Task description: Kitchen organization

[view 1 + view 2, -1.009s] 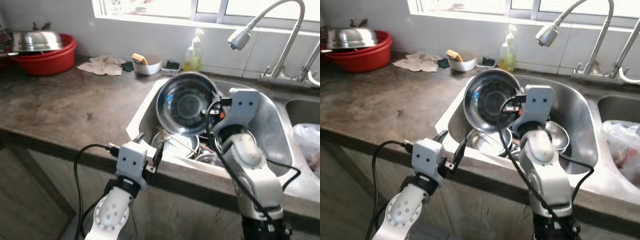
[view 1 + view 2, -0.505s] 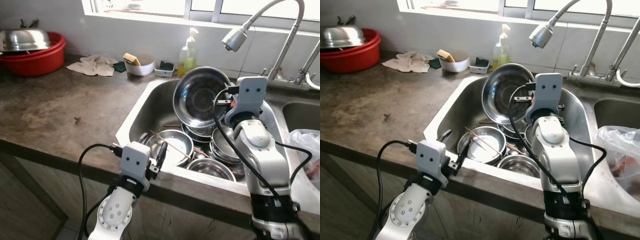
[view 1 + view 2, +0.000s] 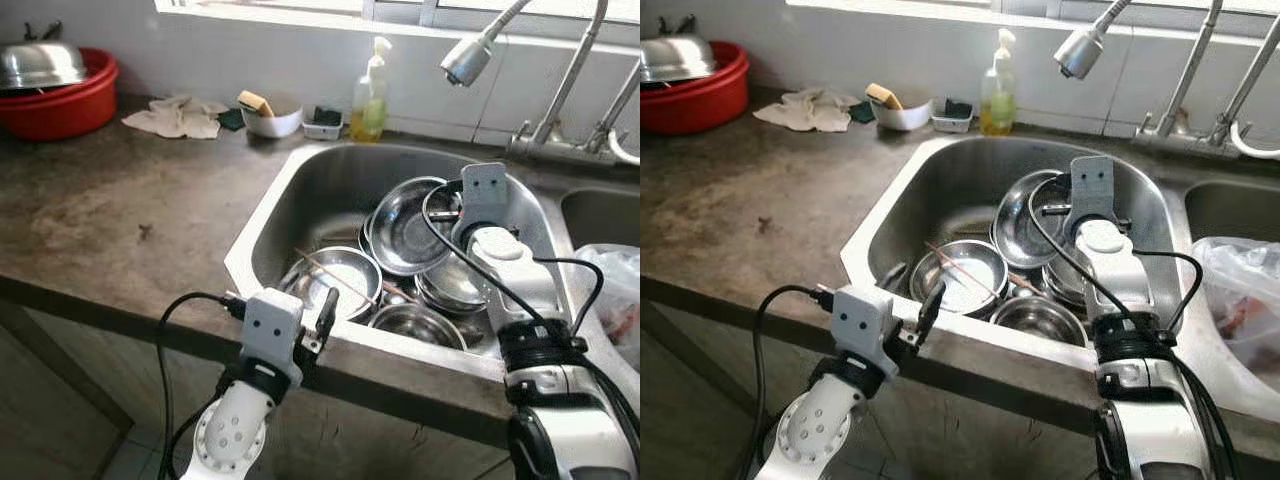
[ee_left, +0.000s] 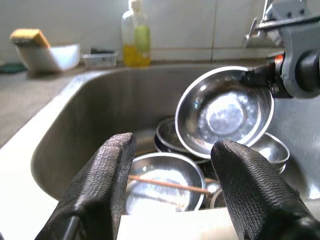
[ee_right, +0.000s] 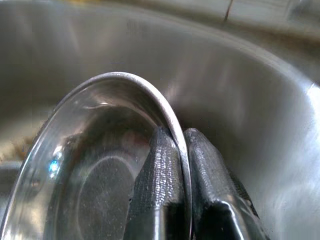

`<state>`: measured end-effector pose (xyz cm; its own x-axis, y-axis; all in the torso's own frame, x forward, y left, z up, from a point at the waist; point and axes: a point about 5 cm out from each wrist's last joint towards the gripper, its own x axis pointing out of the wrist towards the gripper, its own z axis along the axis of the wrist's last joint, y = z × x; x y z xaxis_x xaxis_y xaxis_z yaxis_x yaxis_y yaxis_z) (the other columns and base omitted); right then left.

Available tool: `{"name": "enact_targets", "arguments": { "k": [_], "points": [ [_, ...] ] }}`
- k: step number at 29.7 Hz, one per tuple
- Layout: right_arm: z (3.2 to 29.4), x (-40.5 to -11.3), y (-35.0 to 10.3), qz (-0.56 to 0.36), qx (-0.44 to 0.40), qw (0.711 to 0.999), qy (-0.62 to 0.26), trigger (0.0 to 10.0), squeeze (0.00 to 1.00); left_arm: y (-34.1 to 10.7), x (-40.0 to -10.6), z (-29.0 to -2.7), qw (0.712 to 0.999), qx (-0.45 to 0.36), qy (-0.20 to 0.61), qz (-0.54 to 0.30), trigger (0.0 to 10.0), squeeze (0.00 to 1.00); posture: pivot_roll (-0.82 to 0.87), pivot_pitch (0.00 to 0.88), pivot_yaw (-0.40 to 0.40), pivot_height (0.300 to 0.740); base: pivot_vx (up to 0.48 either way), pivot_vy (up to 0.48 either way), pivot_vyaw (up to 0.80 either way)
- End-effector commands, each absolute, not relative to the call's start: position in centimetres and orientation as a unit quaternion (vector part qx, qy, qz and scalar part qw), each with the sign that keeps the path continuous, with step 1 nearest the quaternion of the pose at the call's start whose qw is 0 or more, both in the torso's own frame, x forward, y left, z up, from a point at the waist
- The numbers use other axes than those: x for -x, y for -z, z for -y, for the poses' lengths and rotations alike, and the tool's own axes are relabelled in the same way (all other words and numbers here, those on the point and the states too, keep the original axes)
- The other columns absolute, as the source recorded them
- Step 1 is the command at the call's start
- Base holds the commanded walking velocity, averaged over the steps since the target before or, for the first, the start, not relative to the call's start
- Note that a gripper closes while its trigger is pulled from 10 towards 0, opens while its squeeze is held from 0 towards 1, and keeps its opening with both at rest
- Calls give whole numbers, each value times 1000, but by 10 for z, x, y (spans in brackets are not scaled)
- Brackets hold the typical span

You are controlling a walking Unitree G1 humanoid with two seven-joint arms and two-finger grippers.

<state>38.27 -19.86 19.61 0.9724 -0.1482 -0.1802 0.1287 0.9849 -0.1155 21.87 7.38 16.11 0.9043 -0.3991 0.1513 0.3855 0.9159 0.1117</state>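
Two pincers work at my sink. From the head, my right pincer holds a steel bowl tilted over stacked bowls. My left wrist view shows the left pincer released at the desk's edge. On the right wrist, fingers clench the bowl's rim.

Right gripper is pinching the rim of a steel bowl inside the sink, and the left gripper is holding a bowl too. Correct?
Not quite. The left gripper is open and holds nothing, as the left wrist view shows. The right gripper does pinch the steel bowl rim inside the sink.
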Motion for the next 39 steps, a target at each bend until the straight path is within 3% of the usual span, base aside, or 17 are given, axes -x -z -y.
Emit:
{"name": "enact_targets", "arguments": {
  "k": [1, 7, 8, 9, 10, 11, 21, 22, 27, 33, 39],
  "points": [
    [201, -386, -198, -96, 40, 992, 71, 10000, 0, -166, -215, -74, 975, -40, 199, 90, 10000, 0, 182, 167, -61, 740, 0, 0, 0],
    [200, -388, -186, -117, 30, 990, 69, 10000, 0, -165, -211, -72, 975, -38, 201, 84, 10000, 0, 185, 170, -64, 740, 0, 0, 0],
    [199, -388, -184, -120, 22, 990, 68, 10000, 141, -165, -211, -72, 975, -37, 201, 83, 10000, 0, 189, 168, -67, 740, 0, 0, 0],
    [197, -387, -181, -124, 9, 990, 65, 10000, 757, -165, -210, -72, 976, -36, 201, 81, 10000, 0, 188, 169, -63, 740, 0, 0, 0],
    [196, -387, -180, -124, 6, 990, 63, 10000, 757, -164, -210, -73, 976, -36, 200, 80, 10000, 0, 188, 167, -63, 740, 0, 0, 0],
    [196, -387, -179, -124, 7, 990, 63, 10000, 1000, -164, -210, -72, 976, -36, 200, 79, 10000, 0, 186, 163, -67, 740, 0, 0, 0],
    [194, -388, -189, -92, 4, 994, 64, 10000, 1000, -164, -212, -73, 976, -39, 199, 80, 10000, 0, 187, 150, -67, 740, 0, 0, 0],
    [194, -388, -192, -81, 7, 994, 68, 10000, 0, -164, -212, -74, 976, -40, 198, 80, 10000, 0, 184, 148, -65, 740, 0, 0, 0],
    [188, -377, -222, 20, -12, 998, 61, 10000, 0, -163, -217, -74, 977, -44, 193, 80, 10000, 0, 179, 143, -59, 740, 0, 0, 0],
    [179, -362, -234, 68, 44, 996, 38, 10000, 0, -163, -219, -76, 977, -45, 193, 82, 10000, 0, 175, 132, -55, 740, 0, 0, 0],
    [163, -317, -249, 154, 42, 987, -21, 10000, 0, -162, -224, -79, 976, -56, 195, 84, 10000, 0, 161, 113, -41, 740, 0, 0, 0]
  ]
}}
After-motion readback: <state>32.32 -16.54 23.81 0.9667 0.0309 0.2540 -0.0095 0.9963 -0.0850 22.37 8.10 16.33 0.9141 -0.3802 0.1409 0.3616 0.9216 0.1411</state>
